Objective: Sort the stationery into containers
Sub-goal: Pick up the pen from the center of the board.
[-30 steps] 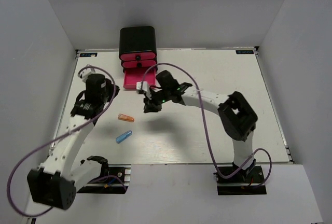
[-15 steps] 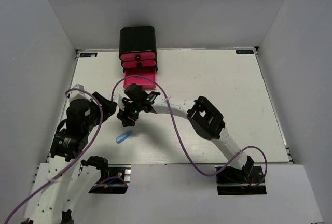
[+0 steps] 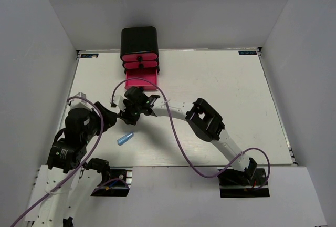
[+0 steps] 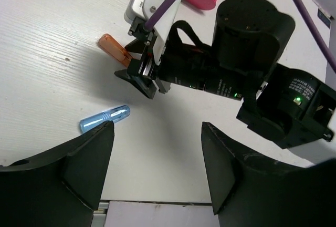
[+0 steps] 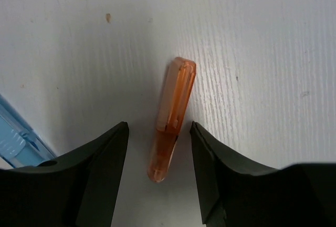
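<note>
- Right wrist view first: what is hard to see there?
- Only a corner of the blue piece [image 5: 13, 140] shows. It is cut off at the edge, just outside one of the right fingers [image 5: 100, 174].
- And the orange piece [image 5: 172, 116]?
- It lies flat on the white bench [image 5: 262, 53], in the gap between the two right fingers. It is closer to the finger far from the blue piece. A bit of bench shows on both sides of it, so nothing pinches it. Those fingers are apart and hold nothing.
- Can you find it from the top?
- No, the right arm hides it there.
- What about the left fingers [image 4: 79, 169]?
- They are spread wide with nothing in them. The blue piece lies on the bench, far below them. They do not touch. The orange piece lies farther out, under the right fingers.
- And the drawers?
- The black cabinet [image 3: 138, 40] stands well beyond both pairs of fingers. Its lowest pink drawer [image 3: 142, 80] is pulled out. I cannot make out what is inside.
</note>
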